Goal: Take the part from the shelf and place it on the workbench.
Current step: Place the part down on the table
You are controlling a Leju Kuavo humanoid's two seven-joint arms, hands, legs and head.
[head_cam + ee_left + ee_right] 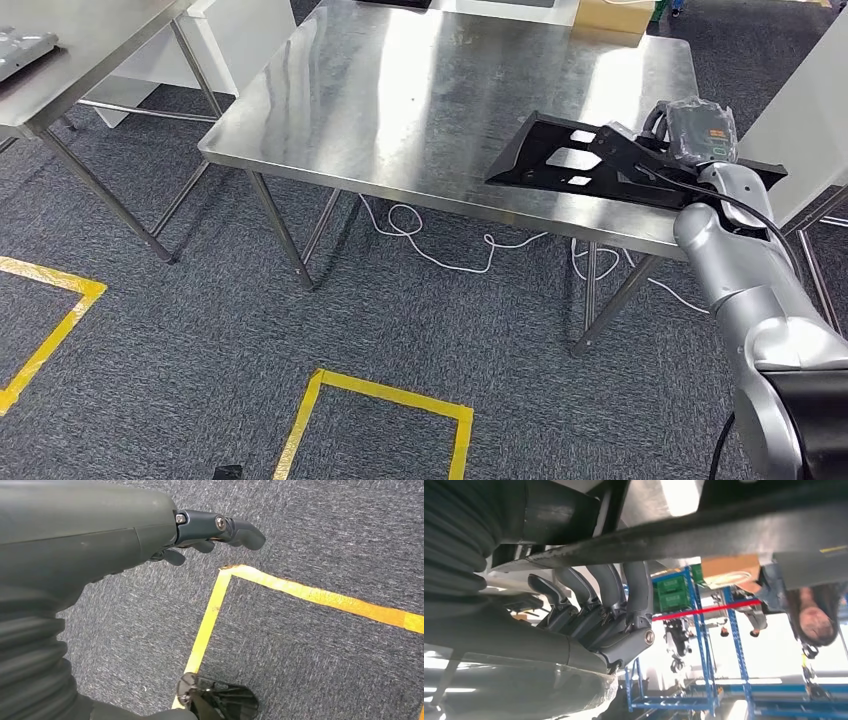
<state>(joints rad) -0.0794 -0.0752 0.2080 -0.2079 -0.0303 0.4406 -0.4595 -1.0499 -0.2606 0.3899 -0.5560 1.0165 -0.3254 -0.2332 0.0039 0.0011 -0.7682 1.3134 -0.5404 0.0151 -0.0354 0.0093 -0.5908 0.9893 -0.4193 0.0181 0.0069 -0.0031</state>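
Head view: at three o'clock, the right hand grips the black perforated bracket over the steel workbench; the left hand hangs empty, fingers loosely apart.

The workbench has a brushed steel top, glossy with streaked glare, on bare metal legs. The part looks like matt black sheet metal, and the right arm wears smooth silver casing. The floor carpet is rough grey weave with glossy yellow tape.
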